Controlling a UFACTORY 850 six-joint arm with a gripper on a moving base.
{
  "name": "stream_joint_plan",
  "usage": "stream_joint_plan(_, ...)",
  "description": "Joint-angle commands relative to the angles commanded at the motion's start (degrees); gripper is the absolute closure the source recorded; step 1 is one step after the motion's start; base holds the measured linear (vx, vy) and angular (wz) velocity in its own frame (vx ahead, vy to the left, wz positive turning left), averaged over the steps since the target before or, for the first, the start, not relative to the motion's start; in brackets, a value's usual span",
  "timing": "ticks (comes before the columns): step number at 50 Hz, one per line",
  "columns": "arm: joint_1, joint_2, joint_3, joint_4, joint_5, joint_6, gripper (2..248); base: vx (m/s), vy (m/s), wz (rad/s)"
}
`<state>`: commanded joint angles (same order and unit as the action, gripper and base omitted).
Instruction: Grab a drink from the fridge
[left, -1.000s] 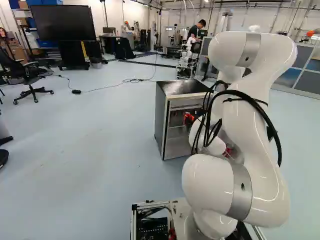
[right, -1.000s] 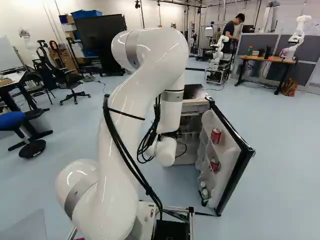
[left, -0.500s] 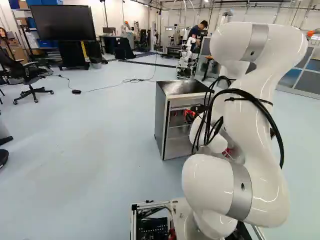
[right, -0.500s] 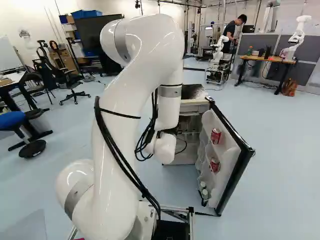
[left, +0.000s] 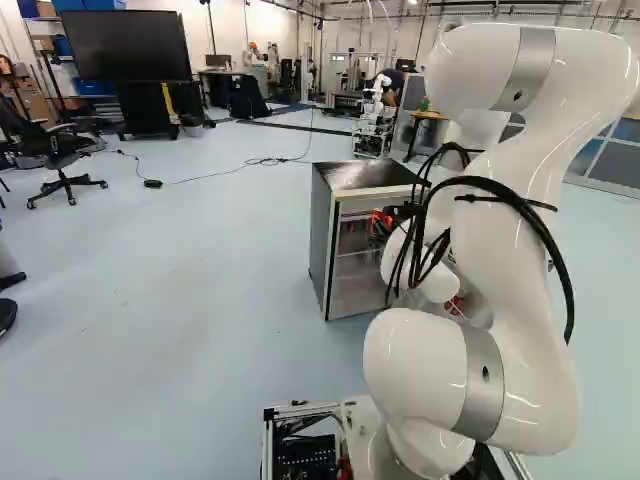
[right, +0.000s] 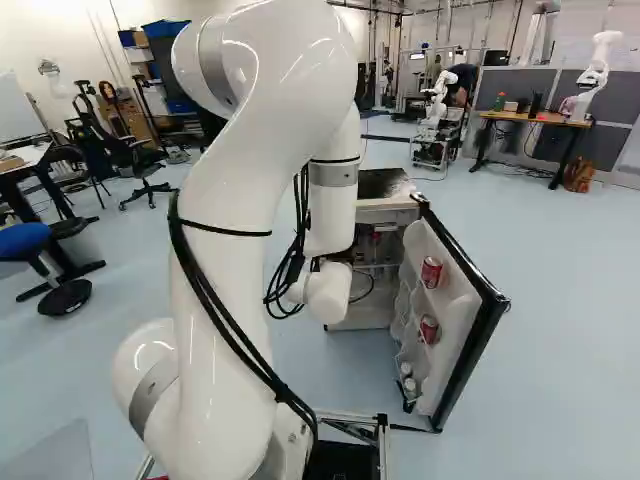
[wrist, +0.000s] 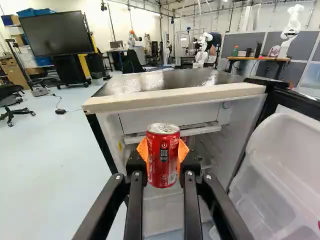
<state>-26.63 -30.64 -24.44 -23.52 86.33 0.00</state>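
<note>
One red can (wrist: 163, 155), clamped between the gripper's (left: 383, 224) two fingers, an orange pad on each side, up at the fridge's (left: 322, 235) open front! Two more red cans (right: 431, 272) sit in its one wide-open door (right: 478, 345).

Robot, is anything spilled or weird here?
No spills that I see. The fridge door is wide open, which suits fetching a drink, and the red soda can is upright in the fingers. A loose cable snaking over the floor looks untidy.

Glossy white arm (right: 235, 190), black cables (right: 281, 393)
</note>
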Motion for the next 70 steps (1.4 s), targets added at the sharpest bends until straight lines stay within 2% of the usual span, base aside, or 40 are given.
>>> stream_joint_plan(28,-0.11,5.74,2.24,0.0,0.0,0.0,172,0.0,0.0,0.0)
stream_joint_plan(70,0.07,12.53,2.84,0.0,0.0,0.0,172,0.0,0.0,0.0)
